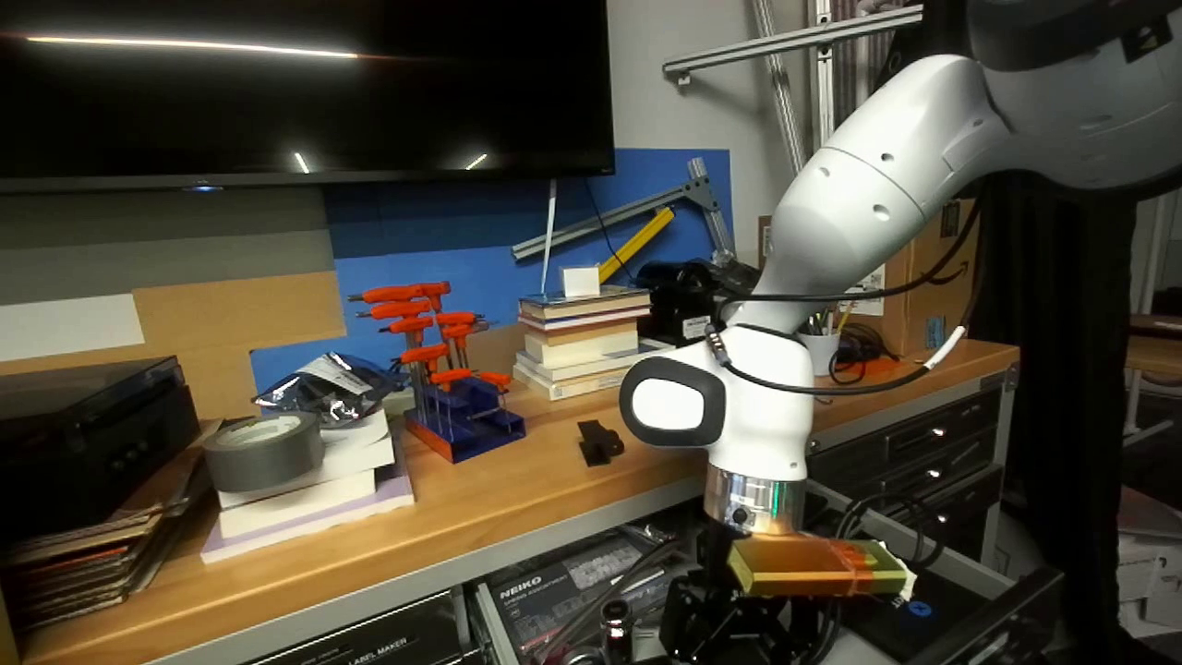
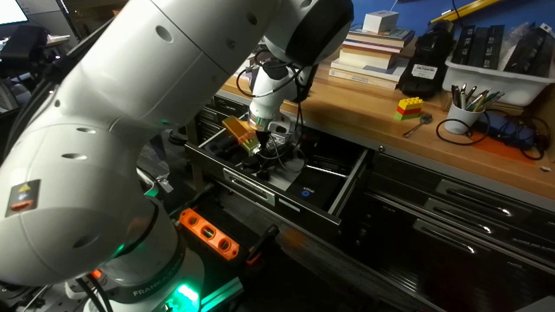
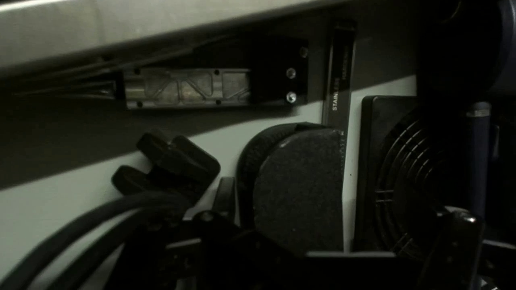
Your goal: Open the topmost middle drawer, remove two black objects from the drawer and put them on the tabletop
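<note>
While open, drawer (image 2: 249, 185) beneath end effector (image 3: 333, 209)

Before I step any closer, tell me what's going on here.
A robot arm has its gripper down in the open drawer, jaws apart. In the wrist view, a rounded black item shows between them, apparently not gripped. A small black object lies on the tabletop, possibly one of the two to be taken out.

Tape roll (image 1: 265, 455), orange-handled hex keys (image 1: 424, 355), 1 spoon (image 2: 424, 120) beside toy bricks (image 2: 408, 109), pen cup (image 2: 462, 118)
</note>
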`<act>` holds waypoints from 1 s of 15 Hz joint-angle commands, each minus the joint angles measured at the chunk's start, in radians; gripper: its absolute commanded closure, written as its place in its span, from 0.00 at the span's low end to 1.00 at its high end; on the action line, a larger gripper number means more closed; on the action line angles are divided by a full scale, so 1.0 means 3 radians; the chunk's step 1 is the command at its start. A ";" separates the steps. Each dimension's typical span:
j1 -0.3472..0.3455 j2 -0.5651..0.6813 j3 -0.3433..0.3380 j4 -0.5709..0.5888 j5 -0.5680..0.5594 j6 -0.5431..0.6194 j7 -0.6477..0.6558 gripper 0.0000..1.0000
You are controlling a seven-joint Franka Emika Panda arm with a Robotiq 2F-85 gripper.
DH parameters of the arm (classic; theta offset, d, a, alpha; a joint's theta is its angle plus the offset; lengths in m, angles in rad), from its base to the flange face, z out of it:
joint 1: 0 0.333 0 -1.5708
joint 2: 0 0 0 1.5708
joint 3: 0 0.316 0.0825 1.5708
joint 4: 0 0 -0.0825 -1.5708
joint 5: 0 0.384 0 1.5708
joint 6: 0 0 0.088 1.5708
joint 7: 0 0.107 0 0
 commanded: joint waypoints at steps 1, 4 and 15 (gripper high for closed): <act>0.0050 -0.0128 -0.0051 -0.0095 -0.0047 -0.0136 0.0132 0.26; 0.0062 -0.0137 -0.0076 -0.0096 -0.0065 -0.0164 0.0178 0.49; 0.0037 -0.0596 -0.0033 -0.0005 -0.0042 -0.0046 0.0312 0.75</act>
